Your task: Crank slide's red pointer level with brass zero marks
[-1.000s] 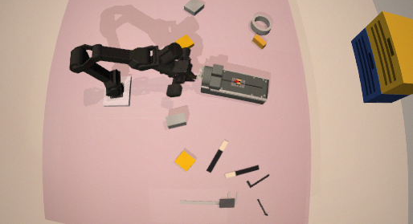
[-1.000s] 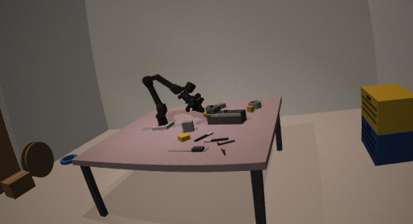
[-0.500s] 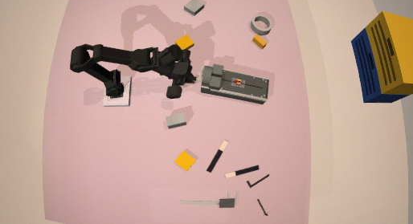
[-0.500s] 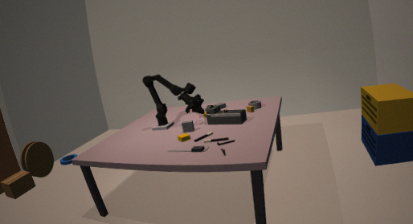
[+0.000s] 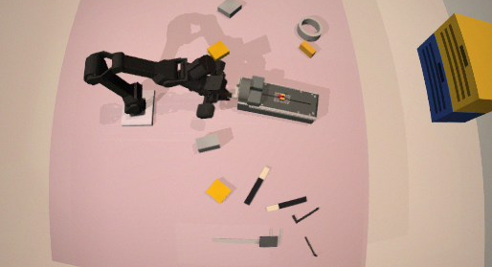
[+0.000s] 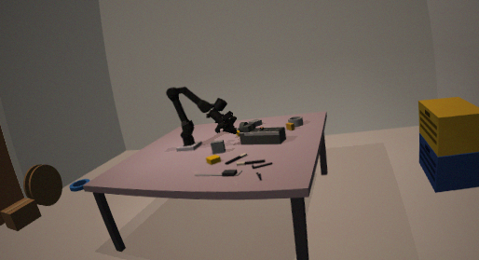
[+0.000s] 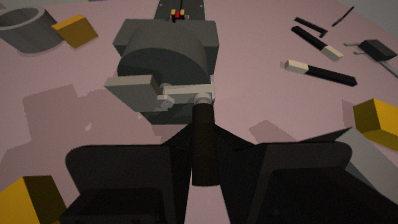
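Dim, warm light throughout, darkest in the side view. From above, the arm's soft shadow falls on the pink counter (image 5: 144, 181) (image 6: 154, 169) (image 7: 250, 75) beyond the gripper (image 5: 231, 96) (image 6: 238, 132) (image 7: 201, 127). Fine grain softens details; the counter's edges bow outward. The gripper's own surfaces are nearly black up close.

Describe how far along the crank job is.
Done: the gripper is shut on the dark crank handle. In hand: setting the red pointer, which sits near the brass marks; exact level cannot be told. Left: confirming alignment, then letting go.
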Robot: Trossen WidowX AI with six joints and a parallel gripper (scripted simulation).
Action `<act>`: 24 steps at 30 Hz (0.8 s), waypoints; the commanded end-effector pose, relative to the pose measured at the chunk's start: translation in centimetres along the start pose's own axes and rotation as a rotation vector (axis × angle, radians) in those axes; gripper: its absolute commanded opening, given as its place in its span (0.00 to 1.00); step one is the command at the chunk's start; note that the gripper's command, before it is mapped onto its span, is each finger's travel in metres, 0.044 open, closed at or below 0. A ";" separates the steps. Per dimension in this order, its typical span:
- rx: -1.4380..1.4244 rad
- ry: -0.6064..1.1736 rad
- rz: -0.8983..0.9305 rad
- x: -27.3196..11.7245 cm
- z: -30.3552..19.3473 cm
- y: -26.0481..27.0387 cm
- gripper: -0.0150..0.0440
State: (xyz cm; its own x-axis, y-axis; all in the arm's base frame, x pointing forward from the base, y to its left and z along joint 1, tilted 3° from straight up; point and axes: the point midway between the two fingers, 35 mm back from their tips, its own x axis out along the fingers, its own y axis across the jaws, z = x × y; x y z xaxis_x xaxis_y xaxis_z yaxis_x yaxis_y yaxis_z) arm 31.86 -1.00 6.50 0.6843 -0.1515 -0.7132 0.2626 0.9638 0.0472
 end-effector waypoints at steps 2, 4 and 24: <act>-0.003 0.014 -0.007 0.8 -0.7 0.0 0.25; -0.003 0.014 -0.007 0.9 -0.9 0.0 0.25; -0.002 0.014 -0.006 2.2 -2.2 1.6 0.25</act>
State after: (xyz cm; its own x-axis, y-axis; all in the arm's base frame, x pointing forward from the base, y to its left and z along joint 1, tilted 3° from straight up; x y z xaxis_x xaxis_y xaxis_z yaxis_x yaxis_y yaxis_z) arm 32.15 0.10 4.06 0.6767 -0.1639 -0.7178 0.2721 0.9615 0.0370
